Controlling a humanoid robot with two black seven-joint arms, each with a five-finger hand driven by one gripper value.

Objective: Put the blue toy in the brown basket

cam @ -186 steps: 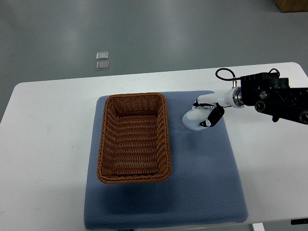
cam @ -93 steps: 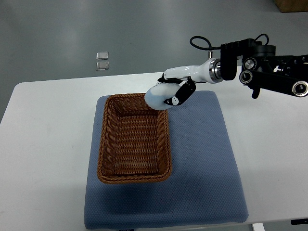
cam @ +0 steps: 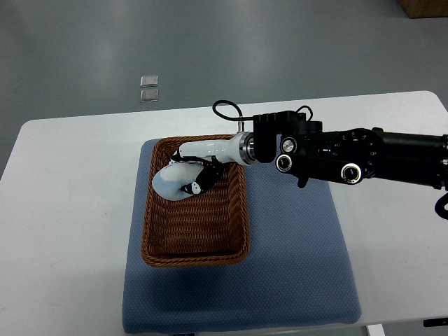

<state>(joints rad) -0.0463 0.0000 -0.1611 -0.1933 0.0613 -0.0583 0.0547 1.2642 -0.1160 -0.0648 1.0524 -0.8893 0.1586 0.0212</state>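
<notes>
The brown wicker basket (cam: 157, 238) stands on the left part of a blue mat (cam: 294, 266). My right arm comes in from the right edge and reaches across the mat. My right hand (cam: 187, 180) hangs over the far left part of the basket's inside, just above the weave. Its fingers (cam: 198, 183) are curled around a pale blue rounded toy (cam: 169, 182), which shows below the hand on the left. The left arm is not in view.
The mat lies on a white table (cam: 63, 210). Two small clear packets (cam: 148, 88) lie on the grey floor beyond the table's far edge. A brown box corner (cam: 423, 7) shows at the top right.
My right hand lifted the toy off the mat at the right of the basket, carried it left over the basket's far rim, and now holds it lower, inside the basket's far left part.
</notes>
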